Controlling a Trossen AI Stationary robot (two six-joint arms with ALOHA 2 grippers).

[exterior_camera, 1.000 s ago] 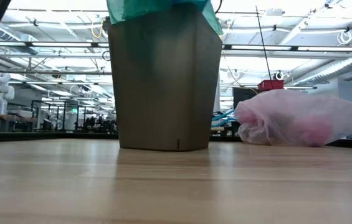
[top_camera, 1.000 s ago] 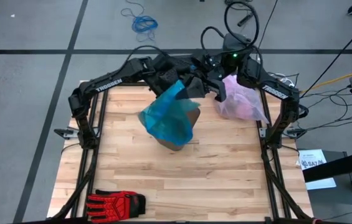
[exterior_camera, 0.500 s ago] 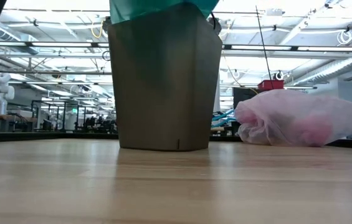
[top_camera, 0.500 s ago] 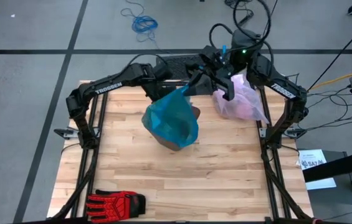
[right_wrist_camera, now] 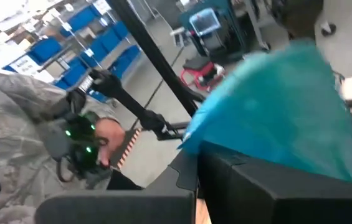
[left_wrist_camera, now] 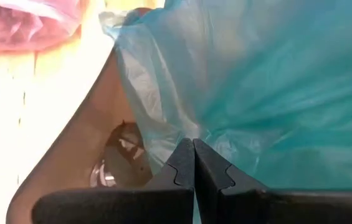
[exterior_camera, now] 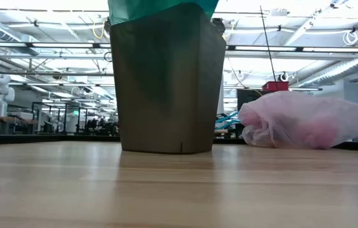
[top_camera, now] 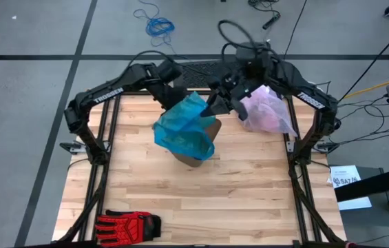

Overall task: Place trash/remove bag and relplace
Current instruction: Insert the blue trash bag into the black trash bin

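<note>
A teal translucent bag (top_camera: 186,129) is draped over the top of a brown bin (exterior_camera: 166,82) that stands on its base in the middle of the table. Both my grippers are at the bin's far side, above its mouth. My left gripper (left_wrist_camera: 193,155) and my right gripper (right_wrist_camera: 197,167) are each shut on the teal film. The pale pink bag (top_camera: 266,114) lies on its side on the table at the far right, bulging with something pink inside, and no gripper touches it. My left gripper pinches a bunched bit of the teal bag's film (left_wrist_camera: 187,135) between its two shut fingers, above the bin's open mouth (left_wrist_camera: 110,155), slanting down from the far left. The film spreads out past the fingers over the bin. My right gripper pinches the teal bag's upper edge (right_wrist_camera: 194,144) between its shut fingers, coming nearly level from the far right. The film fans out slack beyond the fingertips toward the bin.
A red and black glove (top_camera: 129,224) lies at the table's near left corner. The pink bag (exterior_camera: 305,120) takes up the far right corner. Bare wood lies between the bin and the near edge. A person in camouflage clothing (right_wrist_camera: 20,118) stands on the near side of the table.
Both wrists have turned while staying shut on the teal bag. My left gripper has gone a little toward the table's left. The teal flap that hung down one side of the bin has been drawn up off that side. Bin and pink bag have stayed put.
</note>
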